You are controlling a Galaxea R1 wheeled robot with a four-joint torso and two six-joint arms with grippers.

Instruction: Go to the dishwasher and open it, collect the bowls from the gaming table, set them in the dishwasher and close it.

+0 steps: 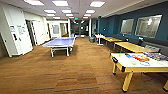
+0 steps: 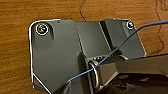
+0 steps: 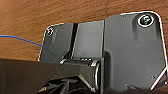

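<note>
Brown carpet (image 1: 62,72) runs down a long games room with teal walls. At the near right stands the gaming table (image 1: 152,67), white-topped with a yellow edge, strewn with small coloured items too blurred to name. Farther off sits a blue ping-pong table (image 1: 60,42). Whether either gripper's jaws are open, I cannot tell.

From high up, the head camera faces forward down a long room, the carpet floor (image 1: 62,72) sloping away below. Both wrist cameras point straight down, seemingly close over that same brown carpet, which all three views share
</note>
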